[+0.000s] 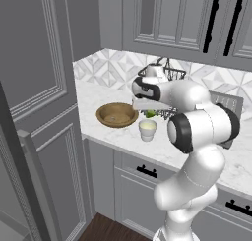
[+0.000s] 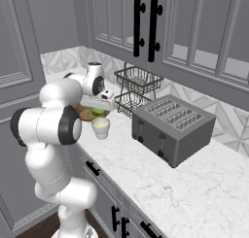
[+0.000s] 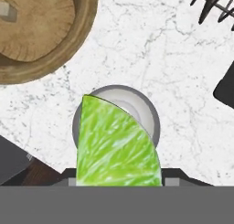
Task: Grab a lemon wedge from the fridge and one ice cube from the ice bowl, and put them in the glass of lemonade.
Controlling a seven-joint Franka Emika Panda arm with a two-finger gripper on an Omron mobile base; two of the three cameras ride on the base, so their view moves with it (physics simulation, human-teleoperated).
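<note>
The ice bowl [image 1: 117, 114] is set on the marble bench [image 1: 206, 156] at the left, with the glass of lemonade [image 1: 147, 130] just beside it. The arm is bent forward, wrist pointed down, and the gripper [image 1: 149, 113] is clamped on the lemon wedge [image 3: 116, 145] directly above the glass.

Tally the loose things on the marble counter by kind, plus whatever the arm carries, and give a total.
Wooden ice bowl: 1
Ice cube in the bowl: 1
Glass of lemonade: 1
Lemon wedge, held between the fingers above the glass: 1
Black wire basket rack: 1
Grey toaster: 1
Total: 6
</note>
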